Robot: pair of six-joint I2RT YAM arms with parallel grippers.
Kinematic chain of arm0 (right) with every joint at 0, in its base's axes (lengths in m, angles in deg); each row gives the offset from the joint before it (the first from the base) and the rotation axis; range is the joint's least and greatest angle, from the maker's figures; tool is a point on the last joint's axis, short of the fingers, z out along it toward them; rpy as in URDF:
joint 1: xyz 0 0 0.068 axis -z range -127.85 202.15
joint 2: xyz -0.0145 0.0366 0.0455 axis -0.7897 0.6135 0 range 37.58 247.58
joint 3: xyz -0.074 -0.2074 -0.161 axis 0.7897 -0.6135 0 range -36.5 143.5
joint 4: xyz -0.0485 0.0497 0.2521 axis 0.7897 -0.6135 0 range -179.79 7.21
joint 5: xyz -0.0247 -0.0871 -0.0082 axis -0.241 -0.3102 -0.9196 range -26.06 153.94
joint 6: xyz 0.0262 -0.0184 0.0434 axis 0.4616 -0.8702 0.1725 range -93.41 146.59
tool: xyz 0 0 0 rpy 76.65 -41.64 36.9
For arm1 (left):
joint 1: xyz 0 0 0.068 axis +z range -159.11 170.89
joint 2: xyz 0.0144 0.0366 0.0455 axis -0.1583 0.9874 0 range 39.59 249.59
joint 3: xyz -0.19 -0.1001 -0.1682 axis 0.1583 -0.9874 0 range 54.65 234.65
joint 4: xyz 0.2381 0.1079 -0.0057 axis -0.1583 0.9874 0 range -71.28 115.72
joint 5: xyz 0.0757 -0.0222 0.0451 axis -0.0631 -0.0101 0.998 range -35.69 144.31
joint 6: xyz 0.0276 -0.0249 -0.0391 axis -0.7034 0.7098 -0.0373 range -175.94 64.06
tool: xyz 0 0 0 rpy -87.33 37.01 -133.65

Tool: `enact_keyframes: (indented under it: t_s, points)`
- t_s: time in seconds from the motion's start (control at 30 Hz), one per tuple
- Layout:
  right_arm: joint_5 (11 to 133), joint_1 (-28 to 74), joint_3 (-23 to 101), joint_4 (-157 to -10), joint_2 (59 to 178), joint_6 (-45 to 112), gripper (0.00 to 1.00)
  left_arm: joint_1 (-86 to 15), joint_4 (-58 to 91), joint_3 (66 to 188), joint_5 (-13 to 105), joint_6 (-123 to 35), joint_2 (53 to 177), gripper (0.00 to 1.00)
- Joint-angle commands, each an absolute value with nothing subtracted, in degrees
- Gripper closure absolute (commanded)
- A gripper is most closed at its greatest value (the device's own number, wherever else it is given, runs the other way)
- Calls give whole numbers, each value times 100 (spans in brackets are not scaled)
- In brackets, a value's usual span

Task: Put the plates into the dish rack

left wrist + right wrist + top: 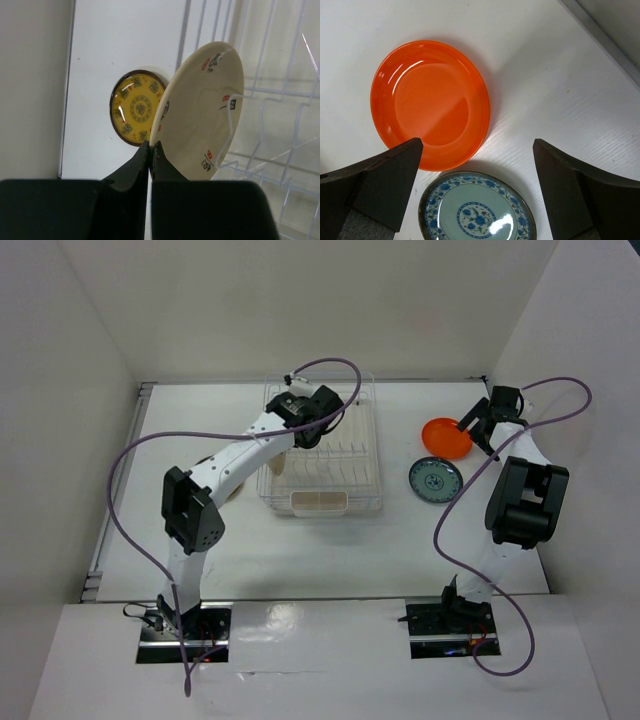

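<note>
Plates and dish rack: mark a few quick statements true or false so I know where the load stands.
1. The left arm's fingers are shut on the rim of the pale beige plate, held on edge by the dish rack wires. True.
2. The yellow plate stands between the rack's tines. False: it lies flat on the table beside the rack.
3. The right arm's fingers are open and hold nothing. True.
4. The orange plate is stacked on the blue-patterned plate. False: they lie flat next to each other on the table.
</note>
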State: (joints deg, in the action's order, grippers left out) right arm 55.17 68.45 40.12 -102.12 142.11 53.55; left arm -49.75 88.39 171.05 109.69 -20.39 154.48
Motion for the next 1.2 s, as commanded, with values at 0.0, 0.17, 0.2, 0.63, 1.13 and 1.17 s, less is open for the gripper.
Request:
enact_keyframes:
  t_s: [0.0, 0.17, 0.2, 0.63, 1.13, 1.17]
  points:
    - [5480, 6877, 4286, -10195, 14339, 5322, 0, -5059, 9271, 17452, 10582, -1684, 15806, 100]
    - [5533, 6877, 4339, -10265, 14340, 5322, 0, -5261, 9668, 17445, 10643, -1297, 15973, 100]
    - [5533, 6877, 4339, -10265, 14340, 5322, 0, -5262, 9668, 17383, 10695, -1296, 15973, 100]
    - [5656, 6877, 4392, -10424, 14287, 5269, 0, -5262, 9615, 16978, 10634, -865, 15850, 100]
    - [5709, 6877, 4497, -10476, 14445, 5269, 0, -4989, 9668, 16978, 10459, -882, 15797, 51]
    - [5639, 6877, 4497, -10476, 14445, 5269, 0, -4989, 9668, 16978, 10459, -883, 15797, 47]
